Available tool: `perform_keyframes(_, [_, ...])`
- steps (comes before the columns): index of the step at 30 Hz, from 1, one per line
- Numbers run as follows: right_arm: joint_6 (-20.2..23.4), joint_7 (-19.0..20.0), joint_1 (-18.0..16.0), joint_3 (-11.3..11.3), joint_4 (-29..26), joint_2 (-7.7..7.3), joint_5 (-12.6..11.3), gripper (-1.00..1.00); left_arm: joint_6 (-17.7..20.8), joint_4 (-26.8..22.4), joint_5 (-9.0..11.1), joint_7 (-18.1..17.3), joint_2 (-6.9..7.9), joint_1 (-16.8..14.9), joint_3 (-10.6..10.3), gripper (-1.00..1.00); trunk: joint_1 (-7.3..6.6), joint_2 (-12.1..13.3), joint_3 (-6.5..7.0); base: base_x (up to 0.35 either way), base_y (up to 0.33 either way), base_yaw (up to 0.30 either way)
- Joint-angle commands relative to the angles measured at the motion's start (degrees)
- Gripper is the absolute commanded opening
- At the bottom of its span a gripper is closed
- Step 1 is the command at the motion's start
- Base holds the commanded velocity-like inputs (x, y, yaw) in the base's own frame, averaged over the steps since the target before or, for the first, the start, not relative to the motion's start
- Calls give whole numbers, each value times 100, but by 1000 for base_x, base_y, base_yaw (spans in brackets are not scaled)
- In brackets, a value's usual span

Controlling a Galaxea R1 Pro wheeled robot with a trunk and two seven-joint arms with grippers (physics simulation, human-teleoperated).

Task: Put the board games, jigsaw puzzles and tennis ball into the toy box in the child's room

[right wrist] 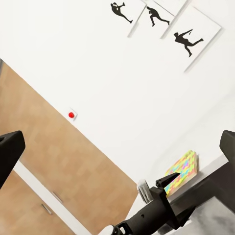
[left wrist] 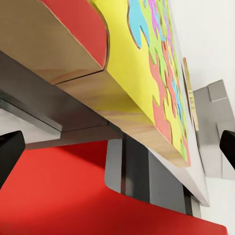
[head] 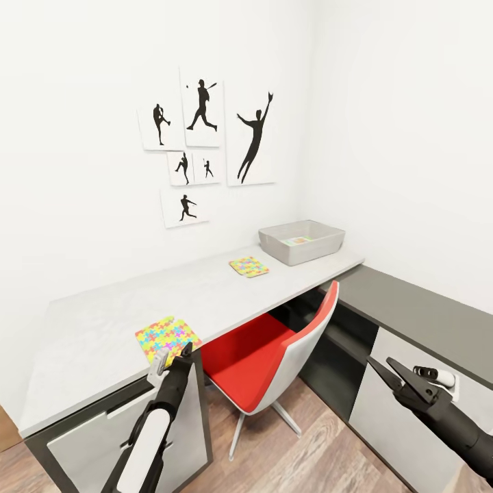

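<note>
Currently, the step in hand was judged the pickup of the near jigsaw puzzle (head: 166,335), which overhung the desk (head: 96,329) front edge. The left gripper (head: 171,359), fingers spread, was poised just at it. The right gripper (head: 392,373) was held spread, idle. A second puzzle (head: 248,266) lay beside the toy box (head: 301,242). Required next: closure on the board's edge.

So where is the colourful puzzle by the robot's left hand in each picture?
Head view: the near jigsaw puzzle lies at the table's front edge, just beyond the left gripper.
Left wrist view: it looms close, overhanging the edge.
Right wrist view: small, edge-on.
Shared landmark: the table edge.
</note>
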Motion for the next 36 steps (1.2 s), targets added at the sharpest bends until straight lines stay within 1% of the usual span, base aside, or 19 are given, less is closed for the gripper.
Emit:
perform_keyframes(1, [33, 1, -3, -1, 1, -1, -23, 100, -20, -10, 51, 24, -1, -3, -4, 100, 0, -3, -6, 0, 0, 0])
perform_keyframes(23, [33, -2, -3, -1, 1, -1, -20, 100, -23, -169, 48, 29, -1, -1, 14, 100, 0, -3, -6, 0, 0, 0])
perform_keyframes(29, [33, -3, -3, -1, 1, -1, -20, 100, -28, -173, 49, 29, -1, -2, 101, 100, 0, -3, -6, 0, 0, 0])
perform_keyframes(36, [33, -5, -4, 2, 1, -1, -20, 100, -29, -169, 50, 29, -1, -3, 133, 100, 0, -3, -6, 0, 0, 0])
